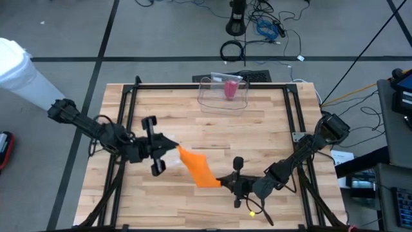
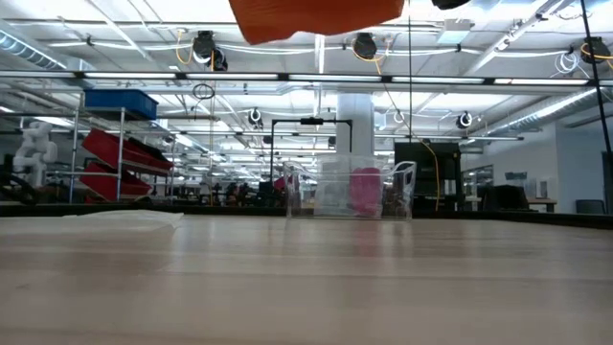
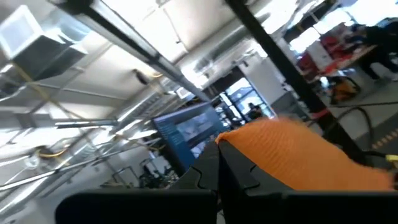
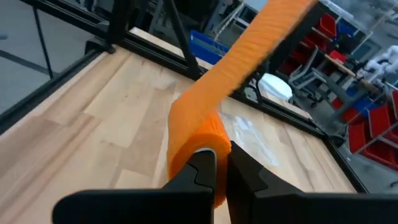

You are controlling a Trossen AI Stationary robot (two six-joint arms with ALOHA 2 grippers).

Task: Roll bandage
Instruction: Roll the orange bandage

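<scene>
Orange bandage (image 1: 196,167) stretched in the air above the wooden tabletop (image 1: 257,129). At its left end, the left end effector (image 1: 168,149) pinches the loose tail shut. At its right end, the right end effector (image 1: 226,182) clamps the rolled part. Rolling well likely needs steady tension and aligned edges.

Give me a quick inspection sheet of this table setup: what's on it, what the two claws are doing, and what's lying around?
Surface: wooden table inside a black frame, mostly bare.
Job's things: orange bandage, stretched in the air between the two arms, above the tabletop; the end at the right gripper is partly rolled.
Clutter: clear plastic container at the far edge, with a pink item inside.
Grippers: left gripper shut on one end of the bandage; right gripper shut on the rolled end.
Cables: loose cables on the floor beyond the table.
Surroundings: open workshop with red and blue shelving; a white bag-like object left of the table.
</scene>
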